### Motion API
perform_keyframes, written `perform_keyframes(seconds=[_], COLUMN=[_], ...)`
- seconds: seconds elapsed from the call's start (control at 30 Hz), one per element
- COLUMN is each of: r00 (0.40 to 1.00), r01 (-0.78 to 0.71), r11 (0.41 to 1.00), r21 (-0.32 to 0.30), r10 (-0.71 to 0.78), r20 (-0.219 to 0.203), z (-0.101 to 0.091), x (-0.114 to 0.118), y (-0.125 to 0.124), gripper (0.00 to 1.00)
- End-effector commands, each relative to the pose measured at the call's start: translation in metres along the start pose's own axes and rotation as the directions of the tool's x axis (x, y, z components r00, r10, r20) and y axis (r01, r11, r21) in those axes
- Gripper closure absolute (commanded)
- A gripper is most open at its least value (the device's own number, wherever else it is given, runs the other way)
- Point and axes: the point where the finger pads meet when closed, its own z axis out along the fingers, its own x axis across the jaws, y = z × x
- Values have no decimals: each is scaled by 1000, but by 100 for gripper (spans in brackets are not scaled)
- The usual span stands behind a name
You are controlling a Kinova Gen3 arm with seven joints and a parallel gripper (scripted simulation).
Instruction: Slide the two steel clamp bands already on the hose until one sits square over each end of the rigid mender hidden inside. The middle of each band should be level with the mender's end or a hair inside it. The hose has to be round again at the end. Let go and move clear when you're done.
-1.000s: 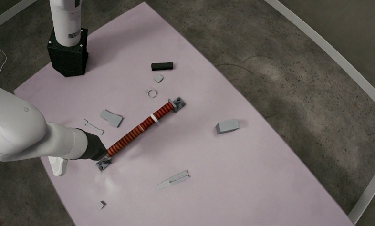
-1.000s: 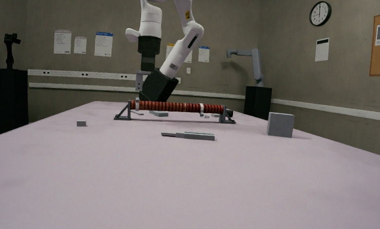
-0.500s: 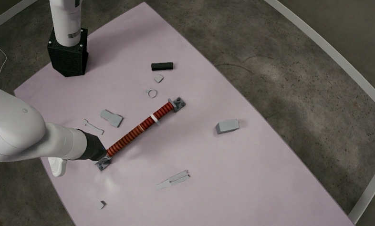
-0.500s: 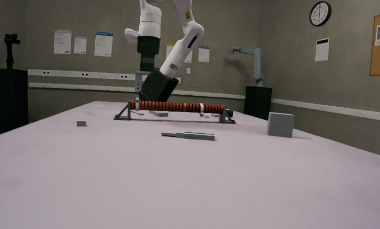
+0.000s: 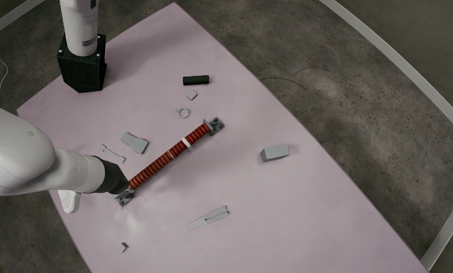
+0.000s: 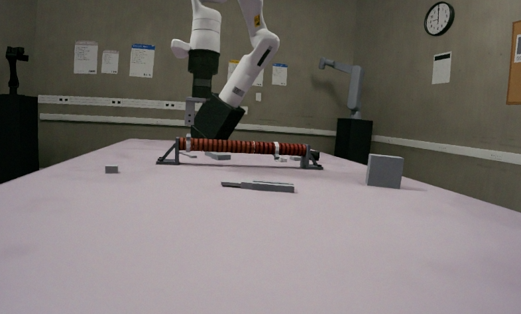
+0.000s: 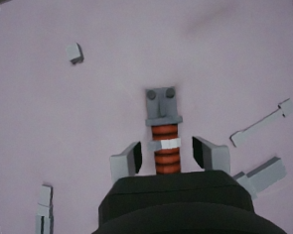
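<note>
So the ribbed orange hose (image 5: pixel 169 156) runs diagonally through the middle of the top view, propped on 2 grey stands. 1 clamp band (image 5: pixel 186 141) sits toward the upper-right end, the other band (image 7: pixel 166 144) is near the lower-left end. The gripper (image 7: pixel 169 157) hangs wide open, straddling that end, gripping nothing, fingers either side.

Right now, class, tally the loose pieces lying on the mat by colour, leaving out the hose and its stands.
Grey pieces: 7
Black pieces: 1
Total: 8
</note>
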Motion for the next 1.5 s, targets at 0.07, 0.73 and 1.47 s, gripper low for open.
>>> perform_keyframes(seconds=[0.07, 0.73, 1.47], r00=[1000, 1000, 1000], r01=[0, 0, 0], r11=[1000, 1000, 1000], r21=[1, 1, 1], r10=[0, 0, 0], r20=[1, 1, 1], z=[-1, 3, 16], x=[0, 0, 0], y=[0, -1, -1], gripper=[0, 0, 0])
